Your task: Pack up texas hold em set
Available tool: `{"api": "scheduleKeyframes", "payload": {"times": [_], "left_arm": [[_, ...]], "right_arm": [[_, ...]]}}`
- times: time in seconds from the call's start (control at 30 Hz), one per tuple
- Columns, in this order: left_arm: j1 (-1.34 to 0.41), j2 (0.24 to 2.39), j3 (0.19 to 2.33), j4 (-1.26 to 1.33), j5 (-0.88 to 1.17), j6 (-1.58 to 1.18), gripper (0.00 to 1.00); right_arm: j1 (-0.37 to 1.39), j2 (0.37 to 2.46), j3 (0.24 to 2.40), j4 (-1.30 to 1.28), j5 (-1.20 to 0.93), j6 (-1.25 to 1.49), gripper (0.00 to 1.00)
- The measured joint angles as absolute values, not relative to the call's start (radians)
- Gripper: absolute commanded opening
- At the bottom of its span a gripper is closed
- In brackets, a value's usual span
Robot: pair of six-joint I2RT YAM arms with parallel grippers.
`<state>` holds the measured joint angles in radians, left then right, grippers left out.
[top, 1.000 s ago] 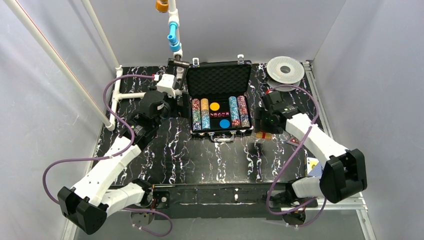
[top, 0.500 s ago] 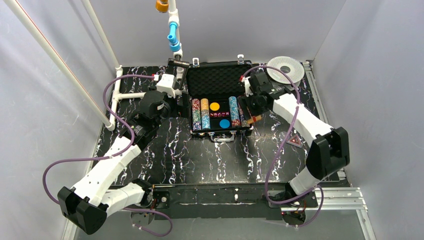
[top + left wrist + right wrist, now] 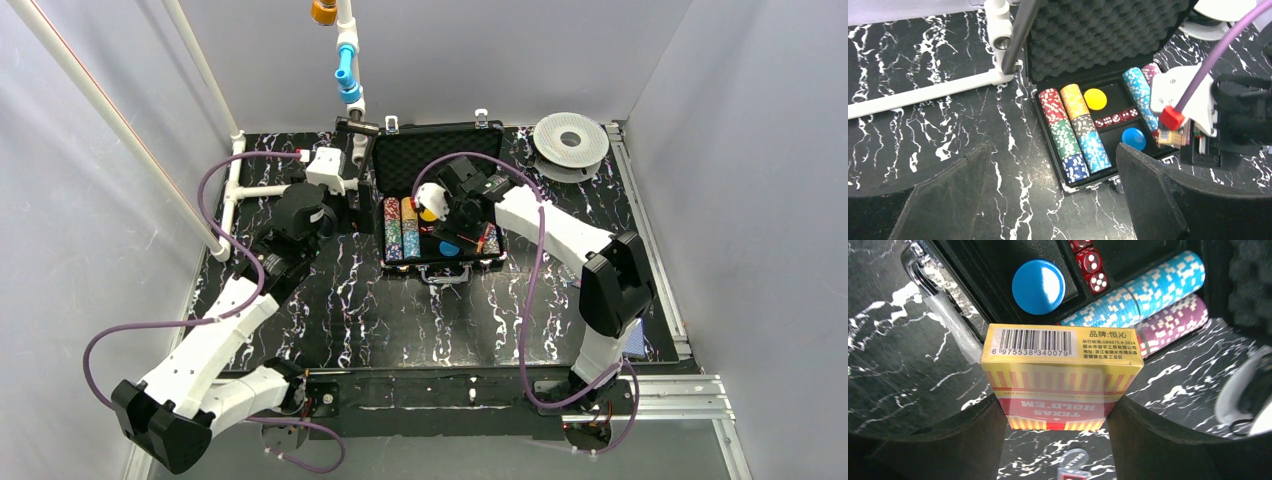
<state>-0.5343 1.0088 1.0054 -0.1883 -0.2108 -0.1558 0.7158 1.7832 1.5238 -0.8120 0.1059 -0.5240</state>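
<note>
The black briefcase (image 3: 437, 152) lies open at the back middle, its foam lid up. It holds chip rows (image 3: 1068, 132), a yellow disc (image 3: 1095, 99), a blue disc (image 3: 1038, 286) and red dice (image 3: 1090, 265). My right gripper (image 3: 480, 235) is shut on a yellow and red card deck box (image 3: 1060, 375). It holds the box above the case's front right corner, beside the light blue chips (image 3: 1143, 290) and purple chips (image 3: 1173, 315). The deck also shows in the left wrist view (image 3: 1173, 136). My left gripper (image 3: 352, 205) is open and empty just left of the case.
A round white-grey spool (image 3: 570, 143) sits at the back right. A white pipe frame (image 3: 260, 190) lies at the back left. A dealer button (image 3: 1071, 458) lies on the table under the right gripper. A blue item (image 3: 635, 340) lies near the right edge.
My right arm has swung left from the table right of the case to above the case's front right, carrying the card deck. The left arm has hardly moved.
</note>
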Motion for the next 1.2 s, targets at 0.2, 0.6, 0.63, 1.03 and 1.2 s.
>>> {"api": "scheduleKeyframes", "payload": {"times": [0.2, 0.6, 0.63, 1.03, 1.2], "left_arm": [[-0.534, 0.965, 1.005, -0.191, -0.337, -0.155, 0.98], [-0.524, 0.915, 1.003, -0.187, -0.491, -0.141, 0.98], [-0.521, 0.915, 1.003, -0.188, -0.491, -0.141, 0.98], [-0.498, 0.922, 1.003, -0.188, -0.482, -0.149, 0.98], [-0.493, 0.92, 1.002, -0.187, -0.475, -0.151, 0.98]], "right_arm": [[0.748, 1.869, 1.612, -0.853, 0.128, -0.664, 0.01], [0.784, 2.083, 1.737, -0.894, 0.181, -0.736, 0.01], [0.788, 2.083, 1.738, -0.892, 0.186, -0.74, 0.01], [0.807, 2.098, 1.759, -0.883, 0.222, -0.766, 0.01], [0.824, 2.103, 1.76, -0.868, 0.222, -0.77, 0.01]]}}
